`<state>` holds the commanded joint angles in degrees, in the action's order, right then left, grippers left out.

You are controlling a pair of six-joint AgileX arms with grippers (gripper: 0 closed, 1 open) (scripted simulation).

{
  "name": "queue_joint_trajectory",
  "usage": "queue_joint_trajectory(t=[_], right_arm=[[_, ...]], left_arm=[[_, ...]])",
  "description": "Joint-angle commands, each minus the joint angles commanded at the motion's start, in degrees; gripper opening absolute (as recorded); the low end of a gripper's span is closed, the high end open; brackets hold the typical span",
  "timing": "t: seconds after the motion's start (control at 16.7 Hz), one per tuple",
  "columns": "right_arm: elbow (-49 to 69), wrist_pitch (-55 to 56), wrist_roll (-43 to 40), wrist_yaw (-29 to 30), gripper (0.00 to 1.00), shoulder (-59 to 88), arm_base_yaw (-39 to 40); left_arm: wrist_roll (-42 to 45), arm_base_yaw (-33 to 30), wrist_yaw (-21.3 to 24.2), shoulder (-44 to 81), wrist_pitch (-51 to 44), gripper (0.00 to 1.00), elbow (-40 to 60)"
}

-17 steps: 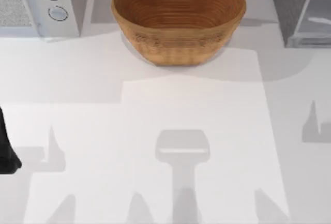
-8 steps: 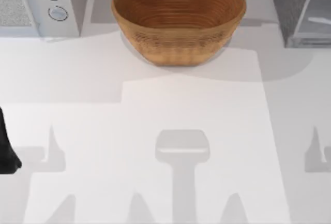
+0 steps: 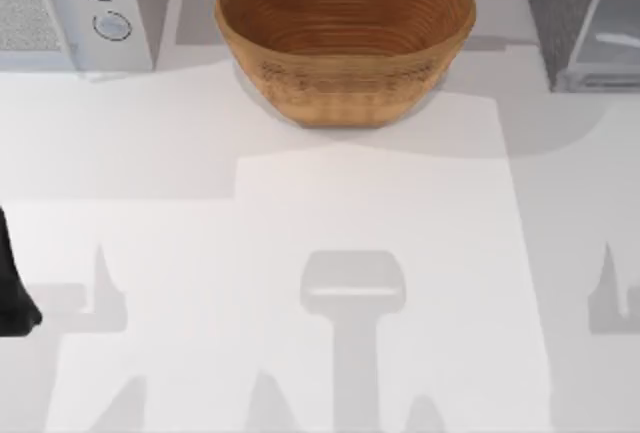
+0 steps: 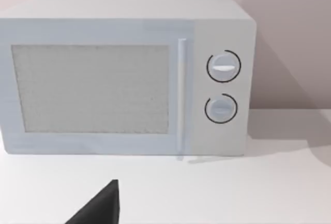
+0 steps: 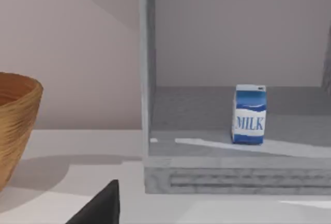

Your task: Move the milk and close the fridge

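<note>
The milk (image 5: 250, 114) stands upright on the floor of the open fridge (image 5: 217, 175), at the table's far right corner, beside the wicker basket (image 3: 345, 38). Left arm (image 3: 12, 283) sits at the left edge; neither gripper's finger opening can be told

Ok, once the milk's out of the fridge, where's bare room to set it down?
The wide table stretch in front of the wicker basket is bare. The back edge is crowded: microwave, basket, fridge. The milk stands alone on the fridge floor.
</note>
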<state>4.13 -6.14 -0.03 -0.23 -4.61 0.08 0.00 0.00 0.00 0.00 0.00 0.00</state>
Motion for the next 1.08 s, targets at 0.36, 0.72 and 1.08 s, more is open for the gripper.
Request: queue_joint_trajectory(t=[0.36, 0.72, 1.08], right_arm=[[12.6, -26.6, -0.5, 0.2, 1.0, -15.3, 0.0], [25.8, -59.7, -0.7, 0.5, 1.0, -31.5, -0.1], [33.5, -77.1, -0.6, 0.7, 1.0, -40.9, -0.1]], left_arm=[[0.0, 0.0, 0.0, 0.0, 0.0, 1.0, 0.0], [0.0, 0.0, 0.0, 0.0, 0.0, 1.0, 0.0], [0.0, 0.0, 0.0, 0.0, 0.0, 1.0, 0.0]])
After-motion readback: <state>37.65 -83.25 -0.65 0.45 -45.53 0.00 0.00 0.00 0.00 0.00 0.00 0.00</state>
